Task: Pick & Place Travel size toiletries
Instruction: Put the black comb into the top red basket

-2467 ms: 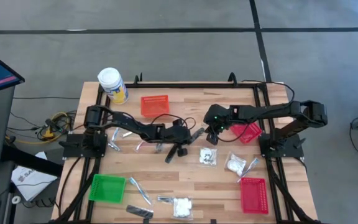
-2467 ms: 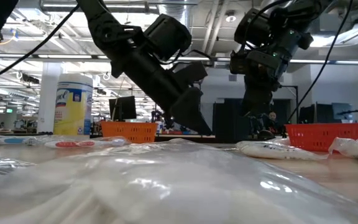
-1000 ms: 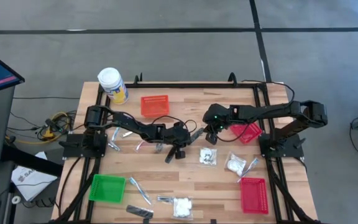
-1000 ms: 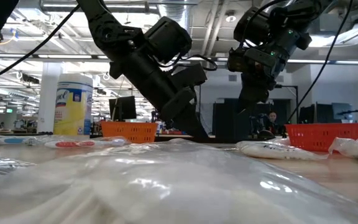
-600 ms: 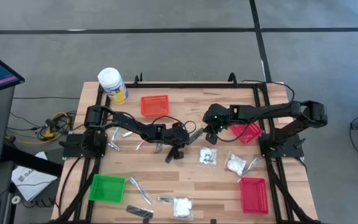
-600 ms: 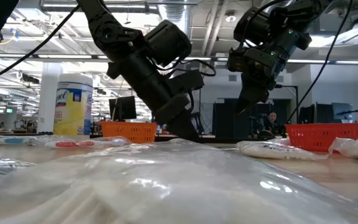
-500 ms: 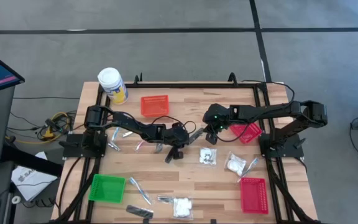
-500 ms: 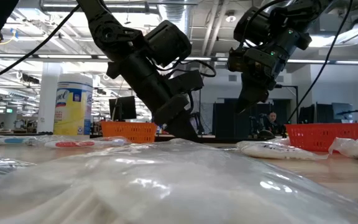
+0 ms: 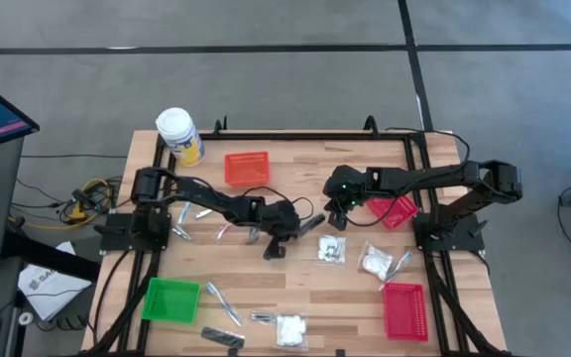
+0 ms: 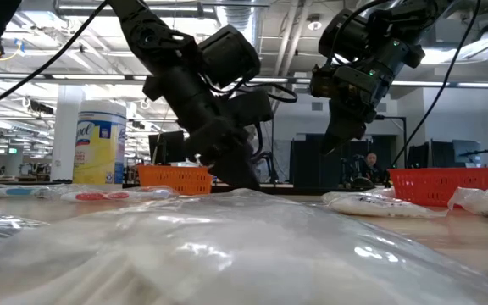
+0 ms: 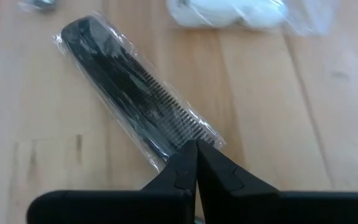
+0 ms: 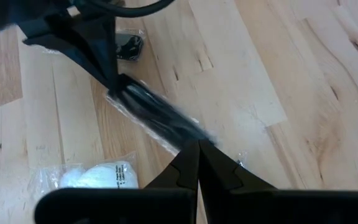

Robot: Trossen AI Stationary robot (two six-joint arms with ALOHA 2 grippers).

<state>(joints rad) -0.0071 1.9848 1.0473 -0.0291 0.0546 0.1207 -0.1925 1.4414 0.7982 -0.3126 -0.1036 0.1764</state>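
task barely started. most toiletries lie loose on the tabletop point(image 9: 295, 288): white packets point(image 9: 374, 261), sachets and sticks in the middle and along the near edge. green basket point(image 9: 171, 299) and near red basket point(image 9: 404, 310) look empty. left pincer point(image 11: 196, 148) fingers together, tip at the end of a wrapped black comb point(image 11: 135, 99), gripping it. right pincer point(image 12: 198, 147) together too, empty, hovering over the same comb.

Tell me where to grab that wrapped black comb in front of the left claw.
Take the wrapped black comb across its narrow width near the middle, coming straight down from above. It is being carried, long and thin, so only its two long edges offer opposing faces. The left claw, shut on its near end, already holds it.
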